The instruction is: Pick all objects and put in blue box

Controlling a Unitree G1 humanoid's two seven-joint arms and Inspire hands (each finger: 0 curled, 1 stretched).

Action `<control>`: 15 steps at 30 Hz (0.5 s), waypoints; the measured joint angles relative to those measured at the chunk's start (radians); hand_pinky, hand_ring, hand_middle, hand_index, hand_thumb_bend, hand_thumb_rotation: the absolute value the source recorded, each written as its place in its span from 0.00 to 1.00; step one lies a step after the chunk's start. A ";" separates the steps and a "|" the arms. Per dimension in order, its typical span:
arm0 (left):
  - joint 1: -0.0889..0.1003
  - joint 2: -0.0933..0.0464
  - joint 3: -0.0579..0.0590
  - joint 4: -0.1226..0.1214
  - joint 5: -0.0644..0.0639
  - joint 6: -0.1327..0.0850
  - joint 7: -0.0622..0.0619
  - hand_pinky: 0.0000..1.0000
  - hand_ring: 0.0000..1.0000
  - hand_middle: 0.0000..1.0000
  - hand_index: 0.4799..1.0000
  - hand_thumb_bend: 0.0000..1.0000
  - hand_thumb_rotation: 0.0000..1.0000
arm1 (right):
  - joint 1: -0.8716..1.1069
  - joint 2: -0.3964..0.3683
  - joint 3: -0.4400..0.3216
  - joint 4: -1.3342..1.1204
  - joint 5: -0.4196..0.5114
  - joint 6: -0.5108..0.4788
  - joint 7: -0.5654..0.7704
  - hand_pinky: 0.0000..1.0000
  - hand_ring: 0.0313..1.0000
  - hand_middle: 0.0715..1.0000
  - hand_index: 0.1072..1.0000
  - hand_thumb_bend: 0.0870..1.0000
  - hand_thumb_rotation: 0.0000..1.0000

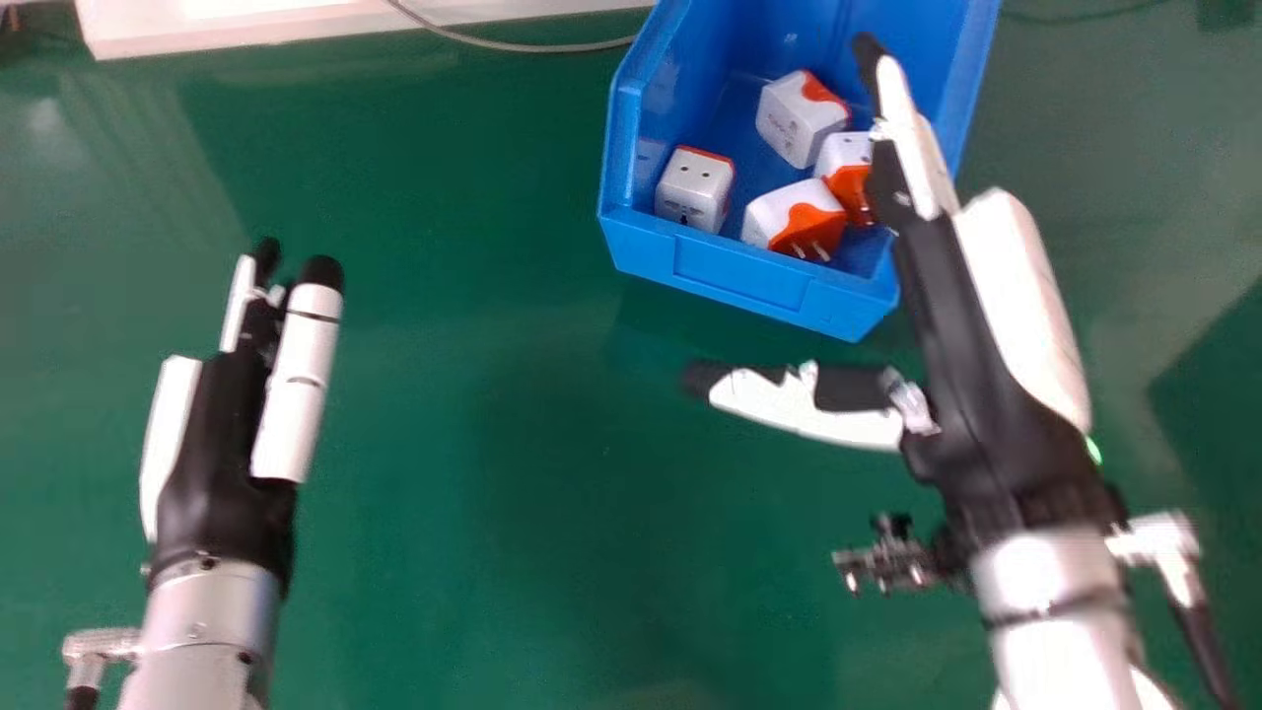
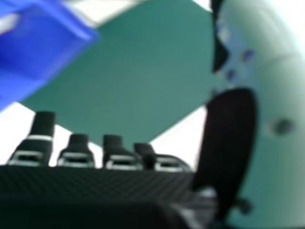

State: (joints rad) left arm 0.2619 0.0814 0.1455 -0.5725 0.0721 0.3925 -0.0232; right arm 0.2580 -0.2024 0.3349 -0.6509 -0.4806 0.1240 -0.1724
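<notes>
Standing upright in the box (image 1: 739, 281), by its near left corner, is the left plug (image 1: 695, 187), two holes on its top face. I count three more white and orange plugs in the box: the near plug (image 1: 799, 219) beside the near wall, prongs toward the robot; the far plug (image 1: 804, 116), deepest in the box and tilted; and the right plug (image 1: 846, 163), between those two and partly covered by the right hand (image 1: 951, 296).

The right hand is open and holds nothing. Its fingers are extended and cross above the right part of the box; contact with the wall cannot be determined. Its thumb (image 1: 808, 404) points left, on the robot's side of the near wall, apart from it. A small dark bracket (image 1: 892, 562) is mounted at the wrist, well nearer the robot than the box.

The left hand (image 1: 222, 444) is open and empty, fingers straight and pointing away from the robot. It is located well to the left of the box, over the green table (image 1: 473, 513).

A cable (image 1: 532, 47) runs left from the box's left wall to a white panel (image 1: 246, 25), beyond and left of the box.
</notes>
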 measured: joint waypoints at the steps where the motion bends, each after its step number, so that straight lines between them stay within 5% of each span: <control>1: -0.002 0.006 0.007 0.008 -0.012 -0.015 -0.006 0.92 0.96 0.95 0.97 0.49 0.95 | 0.028 0.004 -0.007 0.002 0.016 -0.033 -0.005 0.85 0.98 1.00 0.99 0.51 0.17; 7: 0.002 0.022 0.076 0.070 -0.076 -0.087 -0.042 0.87 0.94 0.94 0.96 0.50 0.93 | 0.177 0.021 -0.012 0.055 0.068 -0.220 -0.039 0.82 0.96 0.99 0.97 0.48 0.35; 8: 0.002 0.022 0.096 0.089 -0.111 -0.109 -0.058 0.87 0.94 0.93 0.96 0.49 0.93 | 0.203 0.027 -0.021 0.083 0.098 -0.269 -0.041 0.81 0.95 0.99 0.97 0.48 0.38; 11: 0.003 0.022 0.129 0.125 -0.180 -0.161 -0.091 0.86 0.94 0.93 0.96 0.48 0.93 | 0.248 0.043 -0.043 0.152 0.141 -0.339 -0.050 0.81 0.95 0.98 0.96 0.47 0.42; 13: 0.007 0.021 0.141 0.154 -0.227 -0.212 -0.124 0.86 0.93 0.93 0.95 0.47 0.93 | 0.263 0.058 -0.054 0.185 0.162 -0.387 -0.059 0.81 0.95 0.98 0.96 0.44 0.53; 15: 0.012 0.022 0.146 0.178 -0.254 -0.252 -0.154 0.85 0.93 0.93 0.95 0.45 0.93 | 0.275 0.074 -0.063 0.203 0.174 -0.423 -0.062 0.82 0.95 0.98 0.96 0.41 0.63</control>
State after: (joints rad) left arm 0.2742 0.1030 0.2912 -0.3949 -0.1817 0.1403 -0.1774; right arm 0.5327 -0.1281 0.2719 -0.4483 -0.3071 -0.2985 -0.2344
